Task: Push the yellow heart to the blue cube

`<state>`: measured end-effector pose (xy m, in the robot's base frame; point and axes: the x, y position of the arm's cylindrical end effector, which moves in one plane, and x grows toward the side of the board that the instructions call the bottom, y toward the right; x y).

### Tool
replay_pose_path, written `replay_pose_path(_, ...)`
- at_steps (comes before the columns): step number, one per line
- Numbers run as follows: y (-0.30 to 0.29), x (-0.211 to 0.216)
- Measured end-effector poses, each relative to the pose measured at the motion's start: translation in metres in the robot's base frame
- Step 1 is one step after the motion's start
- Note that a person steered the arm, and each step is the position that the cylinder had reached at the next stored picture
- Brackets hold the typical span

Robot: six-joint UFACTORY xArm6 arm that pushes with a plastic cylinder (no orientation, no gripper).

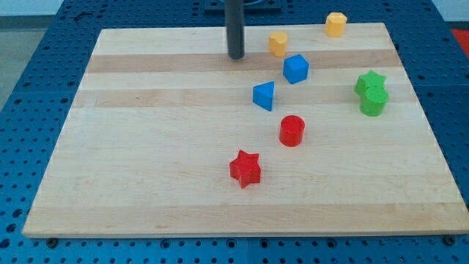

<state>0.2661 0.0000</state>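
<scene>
Wood makes up the board (146, 147), pale planks with a light grain, lying on a blue perforated table (44, 44); nothing here is a container, and every block sits loose on the bare wood. My tip (235, 56) is the lower end of a straight dark rod, a plain blunt cylinder with no fingers to open or clench, so it grasps nothing. It stands near the board's top edge, about midway along it.

The yellow heart (278, 43) lies to the view's right of my tip, apart from it, also close to the top edge. Its lobes and point are too small to make out, so which way it points and how its long axis runs I cannot tell. The blue cube (296, 69) sits just below and right of the heart, near but not touching.

A second yellow block (335, 24), shape unclear, rests at the top edge toward the right corner. A blue triangular block (264, 95) lies below the cube. A red cylinder (292, 130) and a red star (245, 169) sit near the board's middle. By the right edge a green star (371, 82) touches another green block (373, 102) beneath it.
</scene>
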Motion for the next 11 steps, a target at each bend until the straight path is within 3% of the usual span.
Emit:
replay_pose_path(3,0.076,-0.049)
replay_pose_path(5,0.093,0.005)
replay_pose_path(8,0.154,-0.024)
replay_pose_path(11,0.159,0.04)
